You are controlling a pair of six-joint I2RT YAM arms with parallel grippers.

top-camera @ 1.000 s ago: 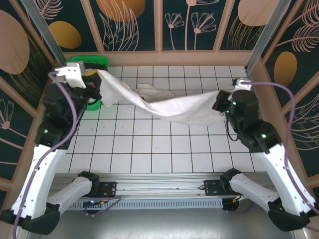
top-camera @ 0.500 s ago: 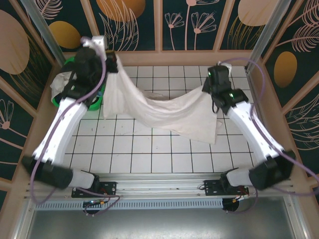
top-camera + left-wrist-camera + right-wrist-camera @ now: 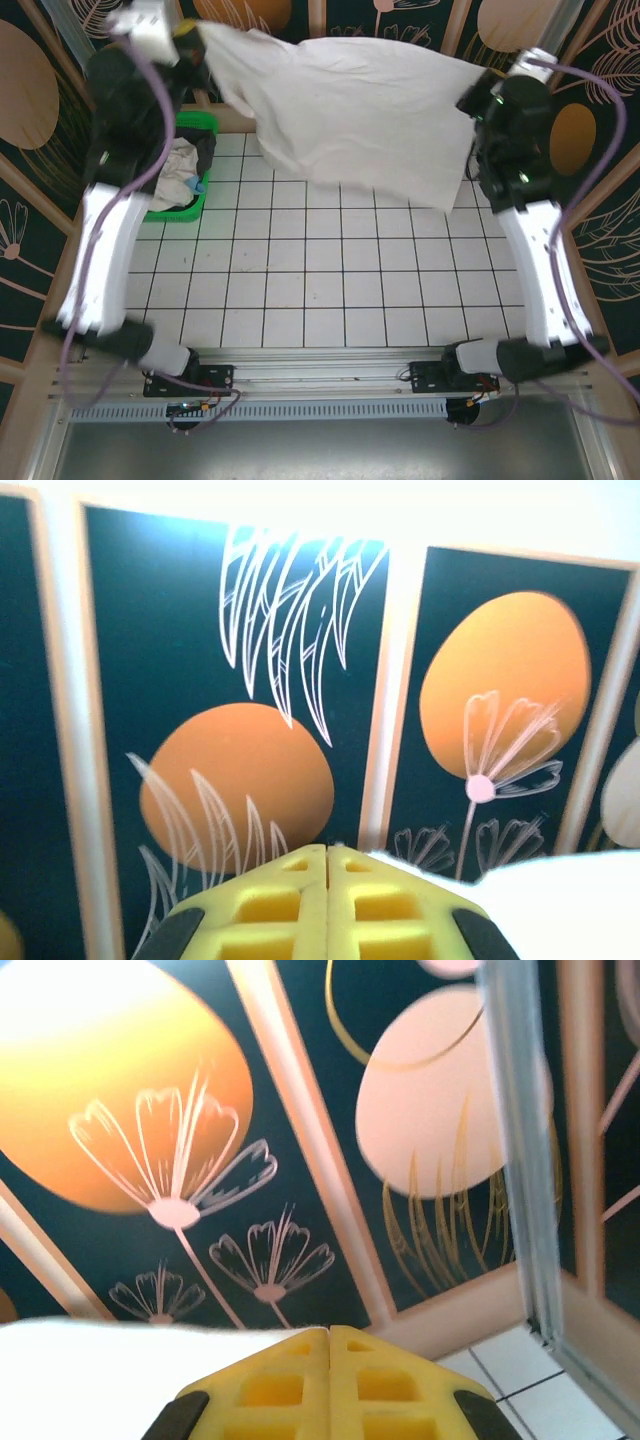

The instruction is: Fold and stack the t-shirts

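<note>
While our left fingers (image 3: 270,905) and right fingers (image 3: 272,1390) clamp the t-shirt (image 3: 350,110) high beside the basket (image 3: 197,121), we fear a swing tugs it loose.

T-shirt (image 3: 350,105) between left pincer (image 3: 327,858), right pincer (image 3: 328,1338), above table (image 3: 330,290); basket (image 3: 200,122) far-left.

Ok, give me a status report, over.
Left jaws, right jaws shut on t-shirt, held spread above table. Green basket far left, cloth inside.
</note>
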